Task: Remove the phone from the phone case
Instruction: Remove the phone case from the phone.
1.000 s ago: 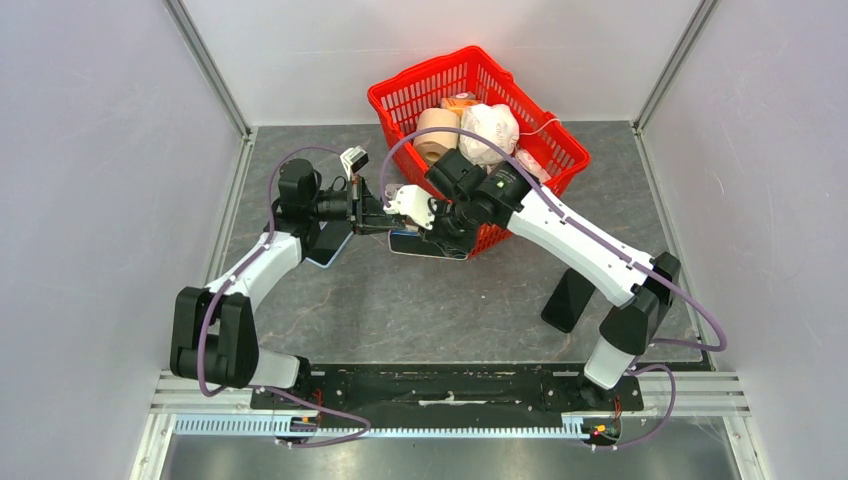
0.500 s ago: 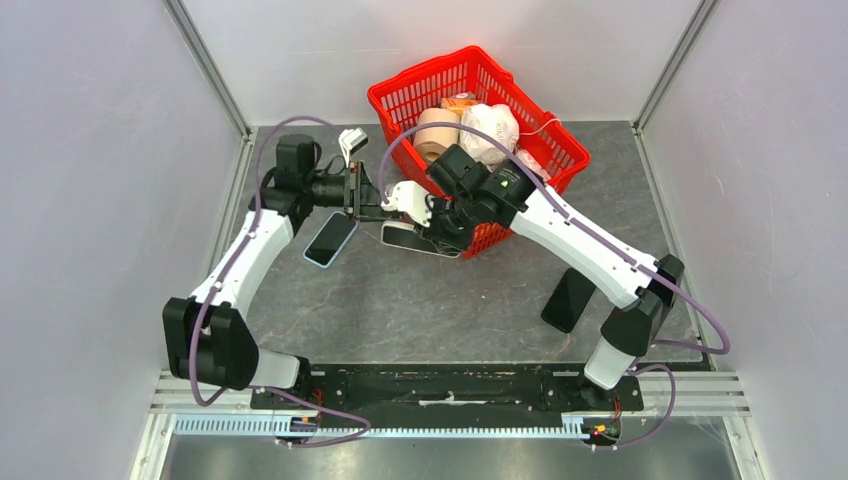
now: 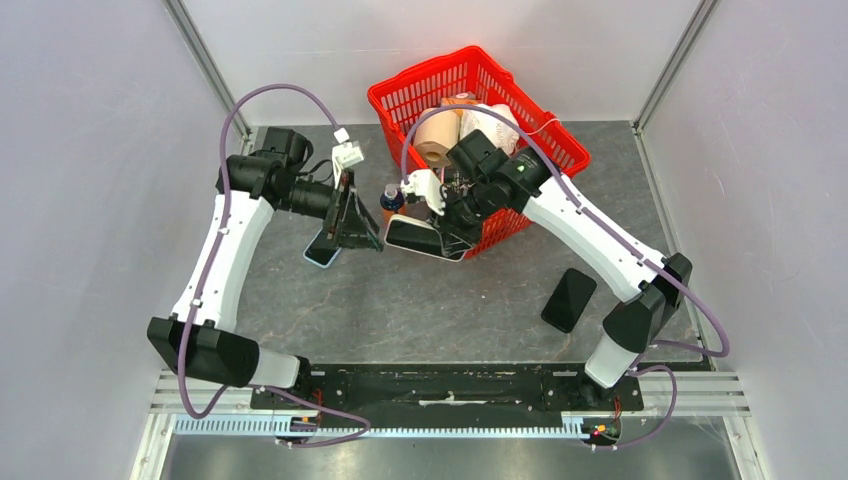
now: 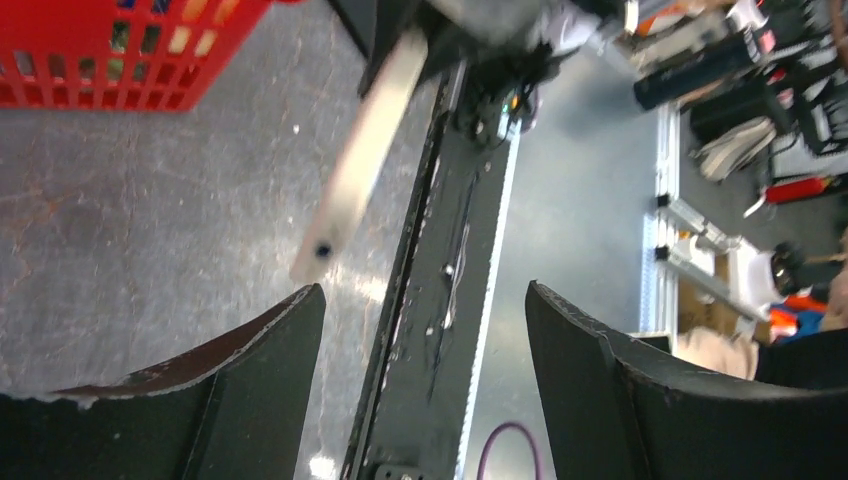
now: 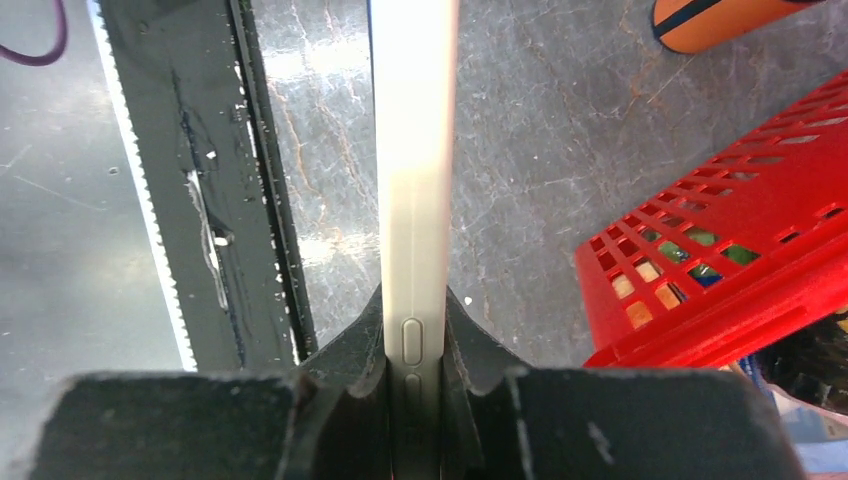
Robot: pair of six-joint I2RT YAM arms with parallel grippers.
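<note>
My right gripper (image 3: 443, 235) (image 5: 415, 300) is shut on the phone case (image 3: 410, 237) (image 5: 415, 150), a white-edged slab with side buttons and a dark face. It holds the slab above the table, just in front of the red basket. I cannot tell whether the phone sits inside it. My left gripper (image 3: 358, 243) (image 4: 425, 290) hangs open just left of the slab, with nothing between its fingers. In the left wrist view the white edge (image 4: 365, 140) shows blurred, ahead of the open jaws and apart from them.
A light blue phone-shaped slab (image 3: 322, 250) lies on the table under the left gripper. A black slab (image 3: 568, 298) lies at the right. The red basket (image 3: 400, 100) (image 5: 720, 290) (image 4: 100, 60) holds rolls and bags. An orange bottle (image 3: 390, 200) (image 5: 720, 20) stands beside it.
My left gripper was shut at the white slab's left end; it has opened and drawn back to the left. The right gripper still holds the slab, shifted slightly.
</note>
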